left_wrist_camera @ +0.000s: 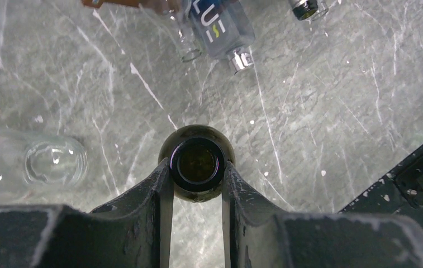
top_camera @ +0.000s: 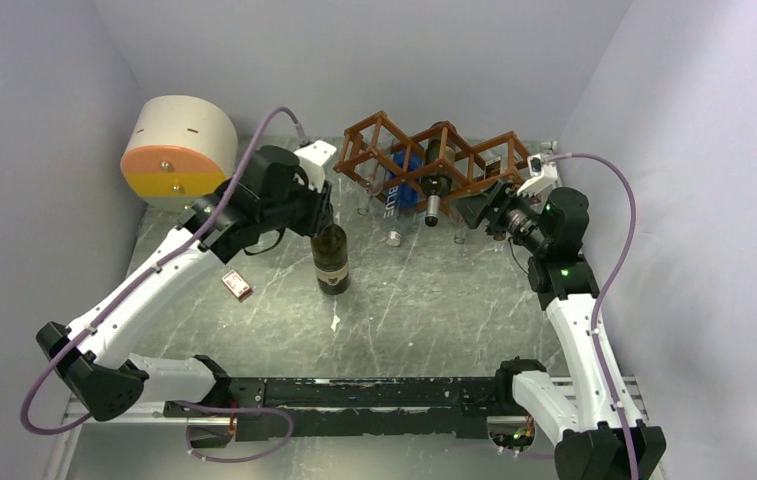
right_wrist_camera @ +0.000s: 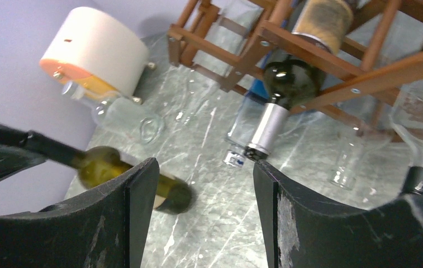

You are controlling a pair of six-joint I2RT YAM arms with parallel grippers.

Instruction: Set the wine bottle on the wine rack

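A dark green wine bottle (top_camera: pixel 333 264) stands upright on the grey marble table. My left gripper (top_camera: pixel 321 220) is shut on its neck from above. In the left wrist view the bottle's mouth (left_wrist_camera: pixel 198 163) sits between the two fingers (left_wrist_camera: pixel 158 190) of that gripper (left_wrist_camera: pixel 196 170). The reddish-brown wine rack (top_camera: pixel 432 152) stands at the back centre, and also shows in the right wrist view (right_wrist_camera: pixel 332 53). My right gripper (top_camera: pixel 476 210) is open and empty beside the rack's right end. In its own view the gripper (right_wrist_camera: pixel 206 173) faces the rack.
The rack holds a dark bottle with a silver neck (top_camera: pixel 438 175) and a clear blue-labelled bottle (top_camera: pixel 397 196). A white-and-orange cylinder (top_camera: pixel 178 150) stands at the back left. A small red card (top_camera: pixel 238 287) lies on the table. A clear glass bottle (left_wrist_camera: pixel 52 162) stands near the wine bottle.
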